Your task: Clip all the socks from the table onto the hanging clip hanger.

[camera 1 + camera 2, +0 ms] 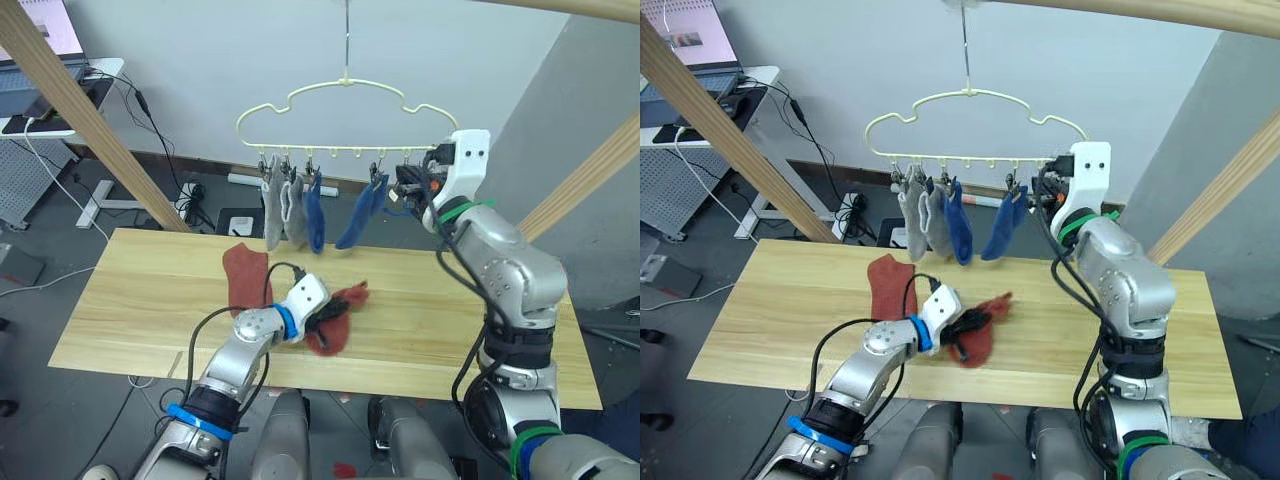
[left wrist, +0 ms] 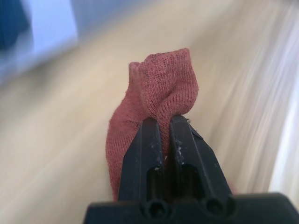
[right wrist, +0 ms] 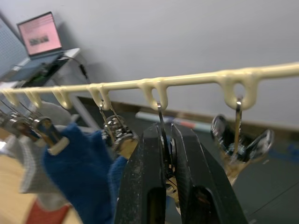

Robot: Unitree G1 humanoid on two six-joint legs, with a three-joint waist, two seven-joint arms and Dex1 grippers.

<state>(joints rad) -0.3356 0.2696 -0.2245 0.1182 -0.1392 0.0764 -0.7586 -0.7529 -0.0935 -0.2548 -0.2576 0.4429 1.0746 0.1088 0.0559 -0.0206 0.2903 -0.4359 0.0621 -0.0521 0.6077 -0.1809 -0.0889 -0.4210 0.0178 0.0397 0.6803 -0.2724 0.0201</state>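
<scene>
on the table [image 1: 130, 310], left gripper [image 2: 164, 122] pinches a rust-red sock [image 2: 154, 98]; right gripper [image 3: 167, 135] squeezes a hanger clip [image 3: 163, 140].

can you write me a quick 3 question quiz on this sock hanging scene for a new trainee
1. How many socks hang on the clip hanger now, and in which colours?
2. True or false: the left gripper is shut on a rust-red sock.
3. Multiple choice: the right gripper is A) resting on the table, B) up at the hanger's row of clips, closed around a metal clip, C) holding a blue sock.

Key:
1. Four: two grey socks and two blue socks.
2. True. A second rust-red sock lies flat on the table beside it.
3. B.
</scene>
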